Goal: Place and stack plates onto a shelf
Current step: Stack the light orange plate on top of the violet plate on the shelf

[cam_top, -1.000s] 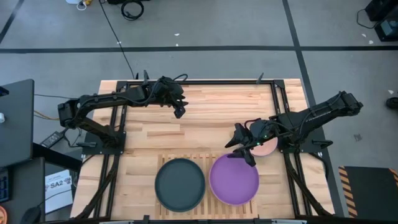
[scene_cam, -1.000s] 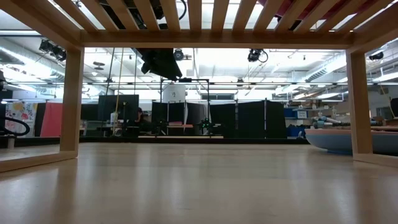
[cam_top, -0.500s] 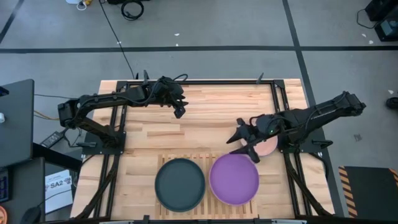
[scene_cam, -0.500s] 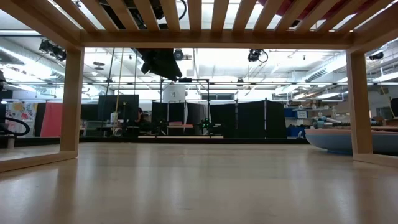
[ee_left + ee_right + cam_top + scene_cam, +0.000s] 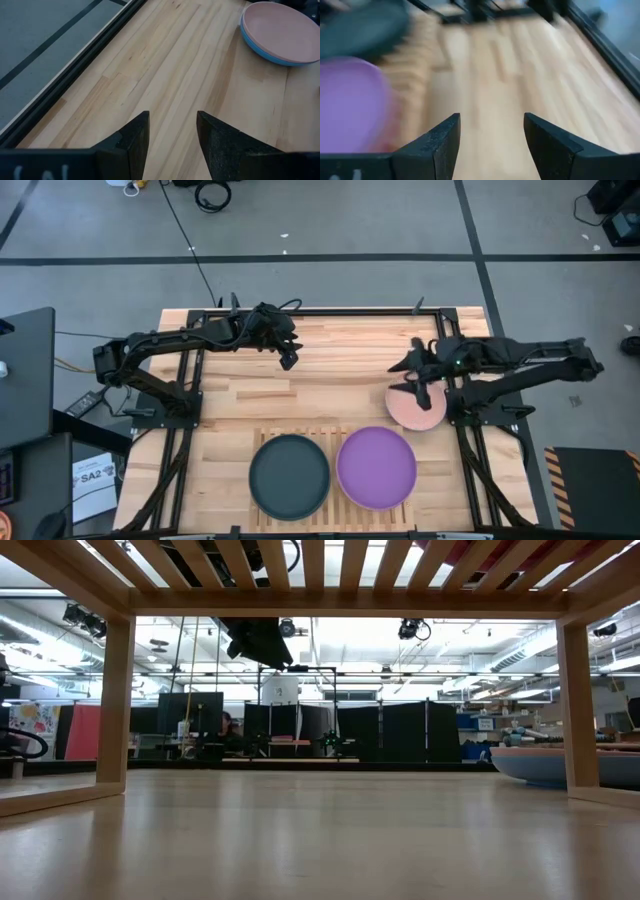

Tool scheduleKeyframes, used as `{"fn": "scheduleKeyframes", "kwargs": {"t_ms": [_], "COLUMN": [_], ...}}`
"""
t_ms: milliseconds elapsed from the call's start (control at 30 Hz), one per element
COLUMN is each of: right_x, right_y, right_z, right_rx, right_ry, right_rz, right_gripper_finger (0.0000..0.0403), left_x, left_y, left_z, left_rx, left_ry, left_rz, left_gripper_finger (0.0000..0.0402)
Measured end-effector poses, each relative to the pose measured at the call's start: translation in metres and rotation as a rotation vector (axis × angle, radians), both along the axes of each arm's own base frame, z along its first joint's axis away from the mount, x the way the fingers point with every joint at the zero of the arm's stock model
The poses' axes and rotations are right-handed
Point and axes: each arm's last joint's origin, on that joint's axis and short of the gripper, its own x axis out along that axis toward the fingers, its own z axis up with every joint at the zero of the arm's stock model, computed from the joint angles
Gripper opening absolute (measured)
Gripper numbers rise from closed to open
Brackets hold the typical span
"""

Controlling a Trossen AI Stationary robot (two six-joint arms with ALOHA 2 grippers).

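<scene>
Resting on the slatted shelf point(image 5: 300, 438) at the near edge of the surface point(image 5: 340, 360) are two plates side by side: a dark grey plate point(image 5: 289, 476) on the left half, a purple plate point(image 5: 376, 468) on the right half, rims just beside each other. From the low view the shelf's slats point(image 5: 330, 565) run overhead on two wooden legs, nothing under them but bare wood.

Just beyond the shelf's right end, a pale pink plate point(image 5: 415, 409) lies on the surface, close to the purple one. The left wrist view shows it sitting on top of a blue plate point(image 5: 265, 52), pink nested on blue, a stack of two. The low view catches the blue rim at its right edge, behind the shelf leg.

Right fingers point(image 5: 418, 376) hang over the far rim of the pink plate, spread apart, holding nothing; the right wrist view shows both fingers point(image 5: 437, 145) with open wood between them and the purple plate off to one side, blurred.

Farther back, left fingers point(image 5: 288, 360) hover over bare wood near the far left part of the surface, also spread and empty; the gap between the fingers point(image 5: 135, 145) shows only planks. Left arm waits there.
</scene>
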Motion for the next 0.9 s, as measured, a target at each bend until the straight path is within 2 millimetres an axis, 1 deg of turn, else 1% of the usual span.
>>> {"fn": "scheduleKeyframes", "kwargs": {"t_ms": [167,300,467,733,900], "right_x": [-0.018,-0.022,-0.018,-0.01,-0.006], "right_y": [-0.018,-0.031,-0.047,-0.075,-0.09], "right_z": [-0.015,-0.026,-0.037,-0.053,-0.063], "right_rx": [-0.009,0.001,-0.02,-0.086,-0.055], "right_ry": [0.214,0.354,0.476,0.634,0.693], "right_rz": [-0.133,-0.216,-0.265,-0.25,-0.215], "right_gripper_finger": [0.0223,0.0223,0.0223,0.0222,0.0222], "left_x": [0.0,0.0,0.0,0.0,0.0], "left_y": [0.0,0.0,0.0,0.0,0.0], "left_z": [0.0,0.0,0.0,0.0,0.0], "left_rx": [0.0,0.0,0.0,-0.024,-0.024], "left_ry": [0.0,0.0,0.0,-0.01,-0.011], "left_rz": [0.0,0.0,0.001,0.02,0.02], "left_gripper_finger": [0.0169,0.0169,0.0169,0.0169,0.0169]}}
